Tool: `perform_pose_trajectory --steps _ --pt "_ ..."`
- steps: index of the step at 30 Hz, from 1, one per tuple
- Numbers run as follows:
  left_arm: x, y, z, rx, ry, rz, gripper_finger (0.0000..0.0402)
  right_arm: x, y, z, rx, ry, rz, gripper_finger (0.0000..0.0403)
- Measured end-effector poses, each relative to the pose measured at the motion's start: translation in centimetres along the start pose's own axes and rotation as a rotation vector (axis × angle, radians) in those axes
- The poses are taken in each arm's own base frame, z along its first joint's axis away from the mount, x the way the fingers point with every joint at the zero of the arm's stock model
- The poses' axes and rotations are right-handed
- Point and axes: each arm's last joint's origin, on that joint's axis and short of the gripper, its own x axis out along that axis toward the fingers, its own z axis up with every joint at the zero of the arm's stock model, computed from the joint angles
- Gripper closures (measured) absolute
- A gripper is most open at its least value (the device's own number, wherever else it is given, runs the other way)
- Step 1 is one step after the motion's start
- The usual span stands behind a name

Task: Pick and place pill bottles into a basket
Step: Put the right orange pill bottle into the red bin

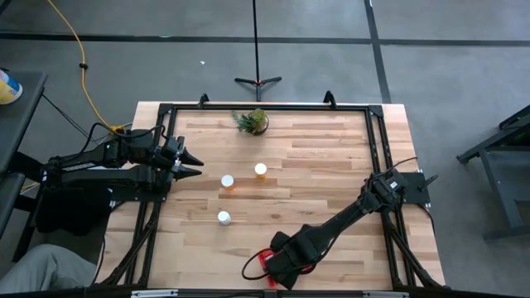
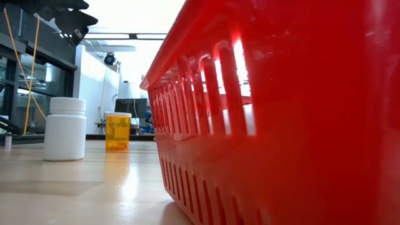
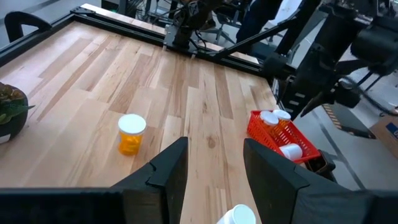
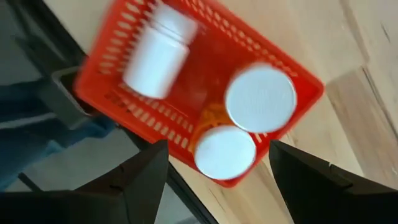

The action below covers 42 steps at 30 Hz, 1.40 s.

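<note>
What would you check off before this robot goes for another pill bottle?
1. Right gripper empty and open above the red basket: ok.
2. Basket holds bottles already; three show in the right wrist view: ok.
3. Three bottles left on the table, one at: ok.
4. All three standing upright: ok.
5. Left gripper part open, parked at the table's left side: ok.
6. Potted plant apart from the bottles: ok.

Red slotted basket [image 4: 124, 56]; white-capped orange pill bottles [image 3: 131, 133]; pale striped wooden table [image 1: 331, 178].
</note>
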Motion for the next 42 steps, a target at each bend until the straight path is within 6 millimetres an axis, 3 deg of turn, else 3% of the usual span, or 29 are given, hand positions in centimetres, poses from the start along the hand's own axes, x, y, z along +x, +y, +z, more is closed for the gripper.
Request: perform_pose_trajectory --steps 10,23,42 --pt "0.0 0.0 0.0 -0.004 0.0 0.0 0.0211 -1.3 -0.8 3.7 -0.063 -0.157 0.06 0.0135" --pt "0.0 -0.3 0.4 0.009 -0.037 -0.06 0.0211 -2.0 -2.6 7.7 -0.212 -0.345 -0.029 0.0135" --pt "0.0 -0.3 0.7 -0.08 -0.062 -0.069 0.0211 -3.3 -6.8 13.8 -0.371 -0.34 0.005 0.0135"
